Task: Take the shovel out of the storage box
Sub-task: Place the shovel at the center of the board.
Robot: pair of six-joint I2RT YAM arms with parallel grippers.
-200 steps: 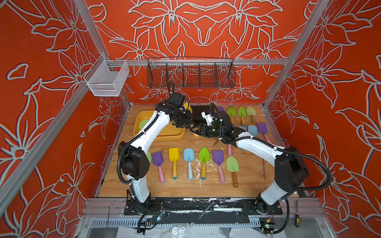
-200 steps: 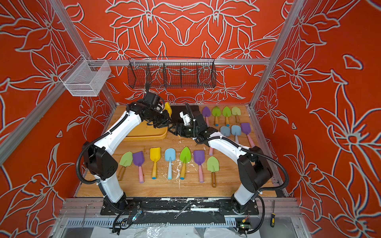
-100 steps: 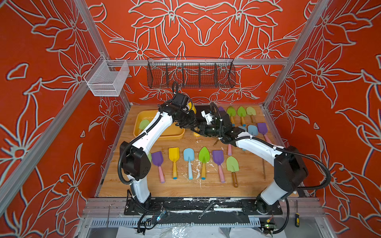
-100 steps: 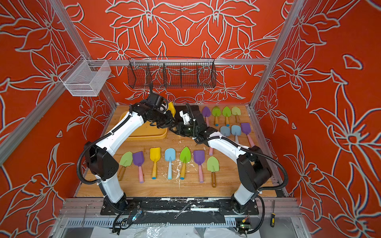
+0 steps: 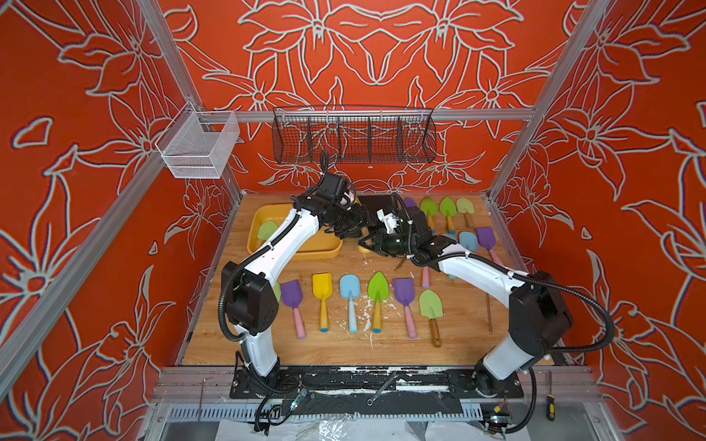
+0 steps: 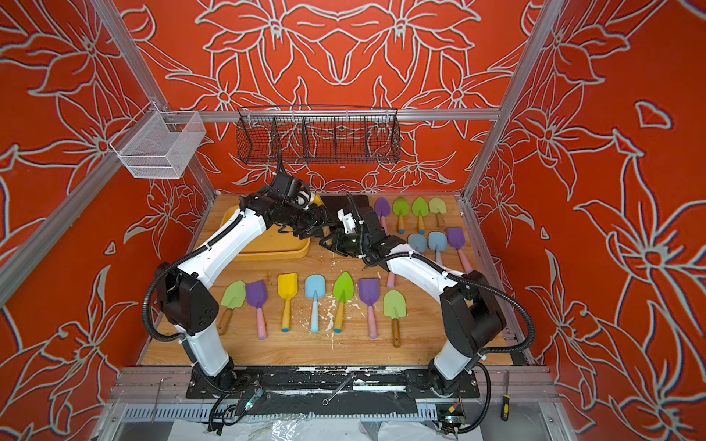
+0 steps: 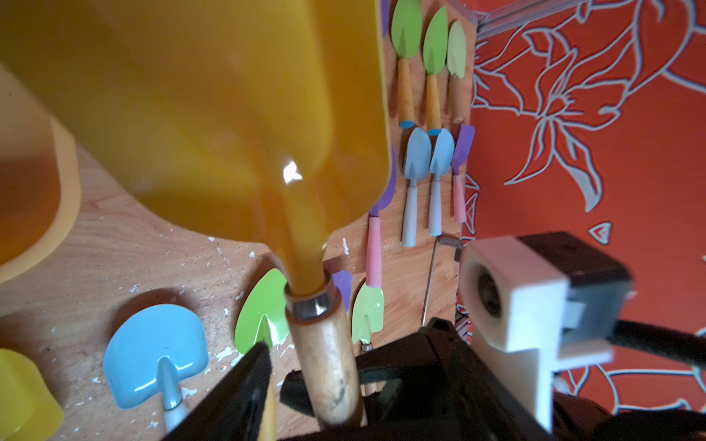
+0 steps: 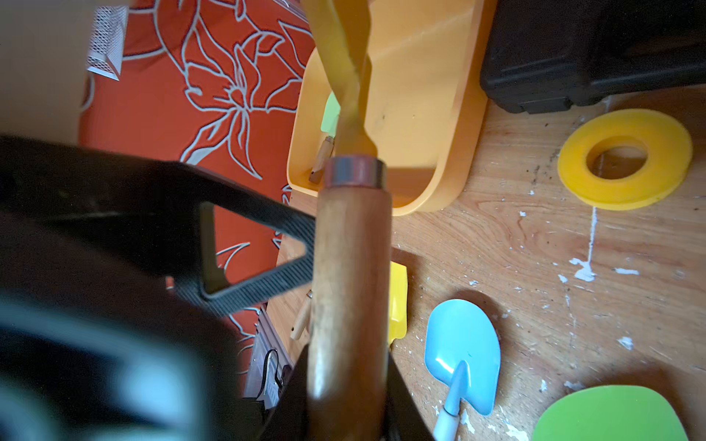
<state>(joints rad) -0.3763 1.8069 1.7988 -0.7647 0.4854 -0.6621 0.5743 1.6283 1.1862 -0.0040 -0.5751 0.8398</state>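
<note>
**Operator:** Where's the shovel?

**Spotter:** Your yellow-bladed shovel with a wooden handle and metal collar [image 7: 229,114] is up off the wooden tabletop [image 5: 344,351]. It is outside the shallow yellow plastic storage box [image 5: 294,252], just beside its rim on the side nearer the black ribbed tool case [image 8: 573,49]. In both top views your two claws hide most of it.

**Operator:** Which claw has it?

**Spotter:** Your right gripper [image 8: 347,361] is clenched on the wooden handle, with its jaws pressed to both sides. Your left gripper [image 5: 356,226] is released. In the left wrist view its black finger [image 7: 244,385] stands clear of the handle, with a gap between them.

**Operator:** What's in the box?

**Spotter:** You have a pale green shovel [image 5: 266,231] lying in the end of the box away from your claws. A flat yellow ring [image 8: 626,158] lies on the table near the box's corner, in front of the black case.
</note>
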